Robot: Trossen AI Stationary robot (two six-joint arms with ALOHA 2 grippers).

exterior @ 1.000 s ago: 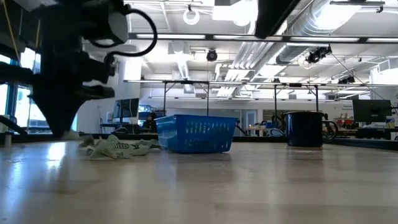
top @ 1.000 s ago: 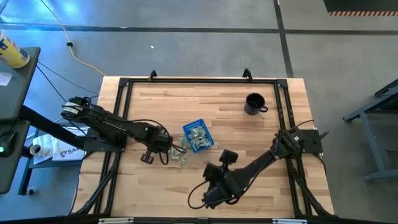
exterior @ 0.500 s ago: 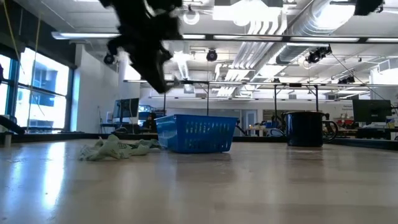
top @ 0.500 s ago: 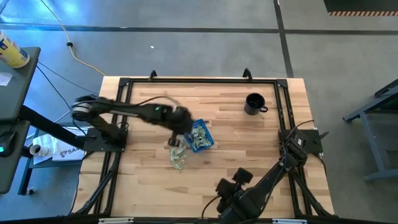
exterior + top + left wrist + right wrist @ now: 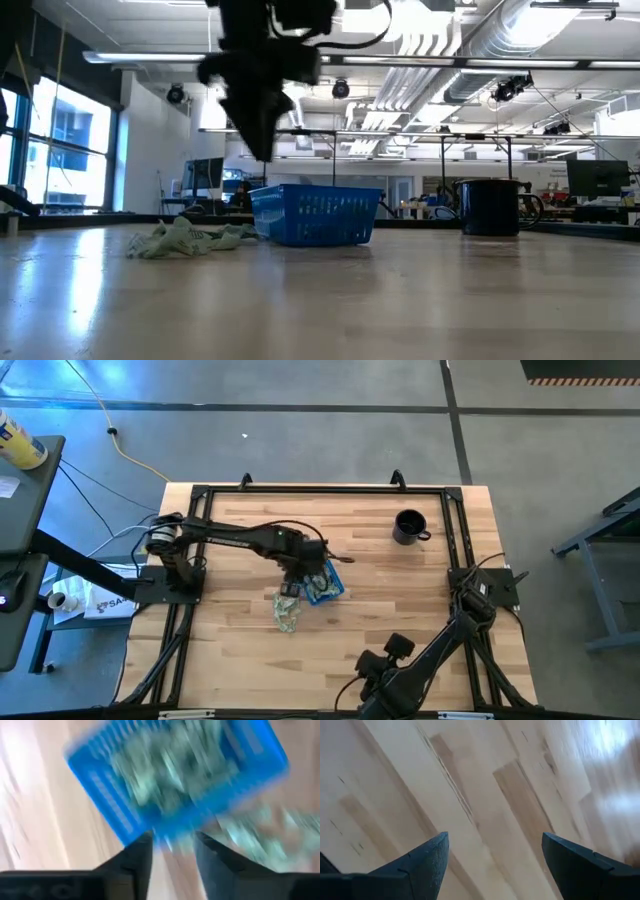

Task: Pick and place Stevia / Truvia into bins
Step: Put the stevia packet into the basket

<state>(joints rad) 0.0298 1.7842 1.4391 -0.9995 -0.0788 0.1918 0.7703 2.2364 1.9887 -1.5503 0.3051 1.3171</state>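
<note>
Since a second ago the left gripper [image 5: 303, 572] has swung from the loose pile near the counter's [image 5: 400, 600] left side up and across to hang over the blue tray [image 5: 331, 591], while the right gripper [image 5: 492, 865] has drawn back toward the counter's near edge and now waits there, its fingers spread wide over bare wood.

The left fingers [image 5: 135, 857] sit only slightly apart above the tray's rim — whether a packet is pinched between them I cannot tell, the wrist view being smeared.

The tray already holds a good layer of Stevia packets [image 5: 170, 765]. A heap of packets [image 5: 288, 611] lies on the counter just beside the tray's near-left corner, so the job looks partly done — more trips are needed. The black mug [image 5: 408, 526] stands well apart.
</note>
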